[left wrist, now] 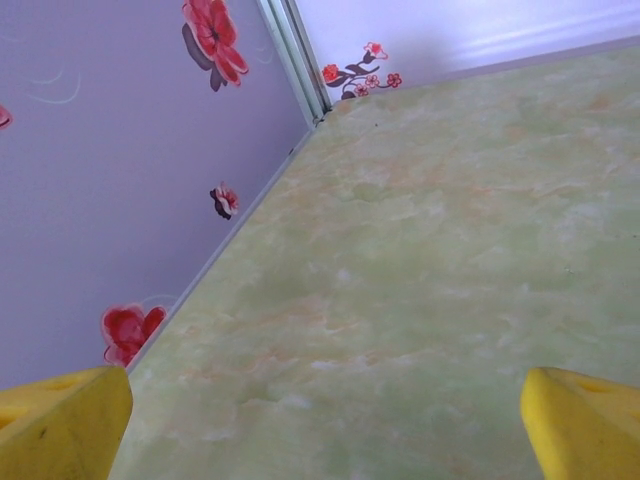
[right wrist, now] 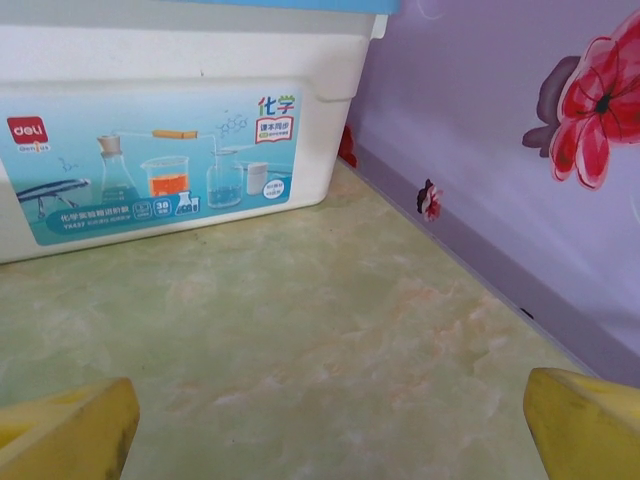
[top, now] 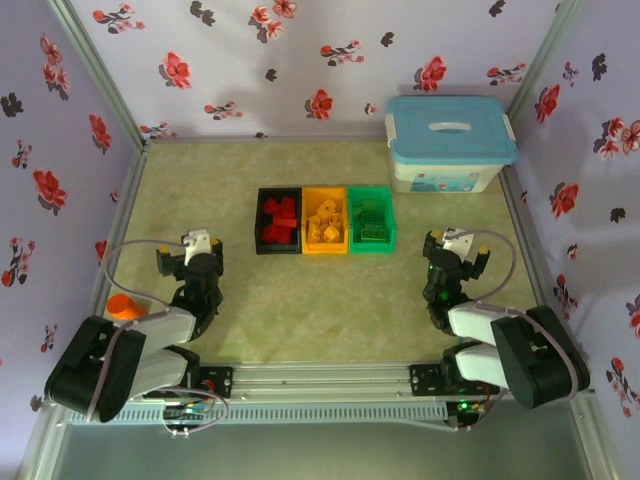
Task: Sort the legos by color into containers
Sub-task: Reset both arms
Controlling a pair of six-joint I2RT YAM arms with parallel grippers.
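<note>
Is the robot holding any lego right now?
No, nothing is held. The left gripper and right gripper both have their fingers spread wide, with bare table between them.

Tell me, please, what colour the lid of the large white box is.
The lid is light blue, clearest in the top external view.

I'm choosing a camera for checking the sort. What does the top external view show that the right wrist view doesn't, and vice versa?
Top external adds: the black bin with red legos, the yellow-orange bin, the green bin, the orange cylinder, the left arm and the right arm.
Right wrist adds: readable print on the white box label.
Shared: that box, the table, the flowered wall, the right tool's yellow fingertips spread apart.
</note>
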